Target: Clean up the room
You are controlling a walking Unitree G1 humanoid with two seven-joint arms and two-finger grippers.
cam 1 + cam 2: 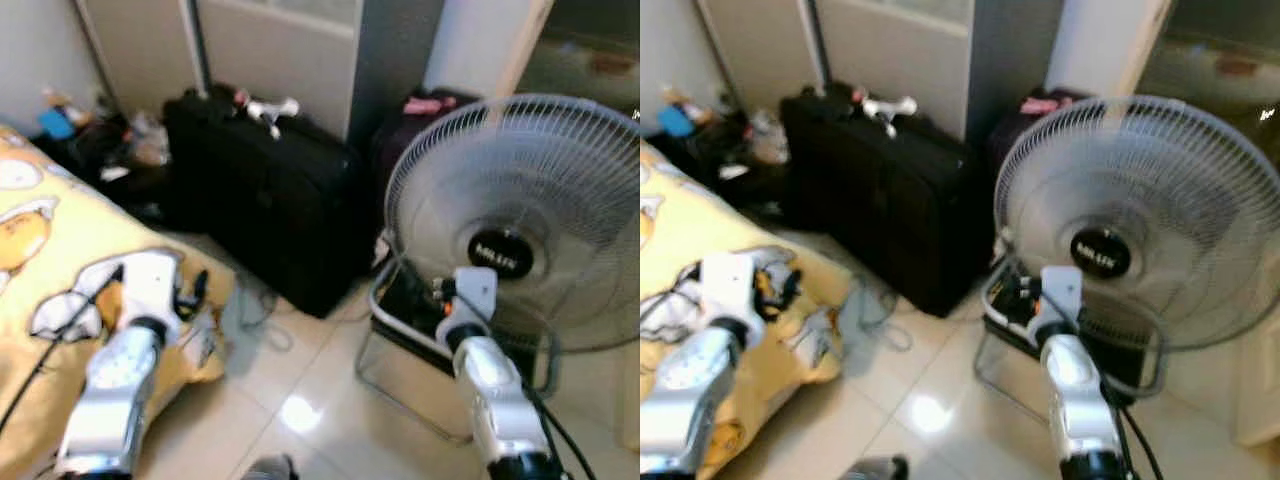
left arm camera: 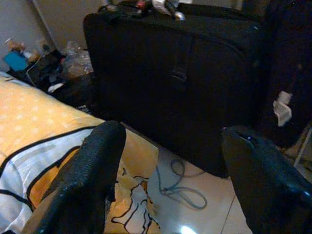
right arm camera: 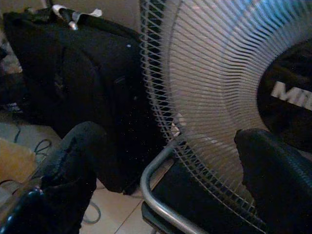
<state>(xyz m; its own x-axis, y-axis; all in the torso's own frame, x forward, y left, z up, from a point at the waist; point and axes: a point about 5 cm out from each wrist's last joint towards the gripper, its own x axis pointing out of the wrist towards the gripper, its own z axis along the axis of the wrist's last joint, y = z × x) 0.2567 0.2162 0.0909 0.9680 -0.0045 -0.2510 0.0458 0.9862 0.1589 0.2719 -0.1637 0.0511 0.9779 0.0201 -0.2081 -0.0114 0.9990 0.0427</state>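
Clutter sits along the far wall of the room: a large black soft-sided suitcase (image 1: 270, 205) stands on the pale glossy tiled floor (image 1: 300, 390), with a small white-and-red object (image 1: 268, 108) lying on its top, and a heap of bags and small items (image 1: 100, 140) fills the corner beside it. A yellow cartoon-print bedspread (image 1: 60, 250) hangs over the bed edge on the robot's left, with a grey cord (image 2: 178, 183) looped on the tiles just beside it. The left gripper (image 2: 170, 180) hovers over the bedspread's corner, fingers spread wide and empty. The right gripper (image 3: 165, 180), likewise spread and empty, faces the round grey wire-grilled floor fan (image 1: 520, 220) on its metal tube stand (image 1: 400, 390).
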